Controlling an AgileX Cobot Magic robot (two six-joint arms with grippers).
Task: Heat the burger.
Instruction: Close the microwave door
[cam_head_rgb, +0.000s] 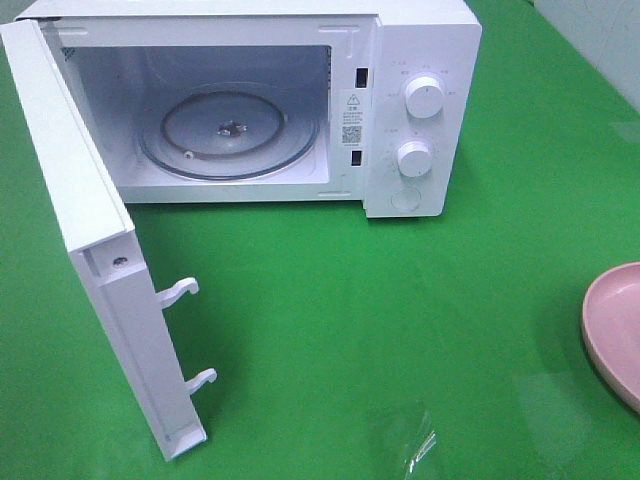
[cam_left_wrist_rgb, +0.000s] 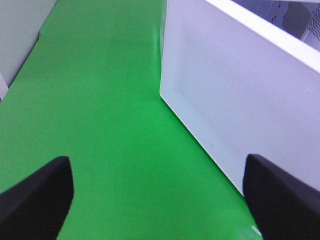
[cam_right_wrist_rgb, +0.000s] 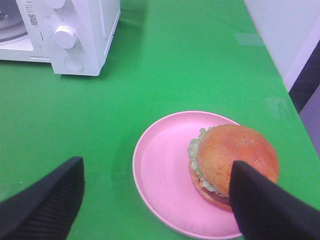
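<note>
Left claw open above green bench beside swung-out microwave door, white microwave with empty glass turntable, right claw open over burger on pink plate, bench's right edge

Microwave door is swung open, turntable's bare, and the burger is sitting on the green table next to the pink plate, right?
Not quite. The right wrist view shows the burger sitting on the pink plate, not beside it on the table. The rest holds: the microwave door is swung open and the turntable is bare.
</note>
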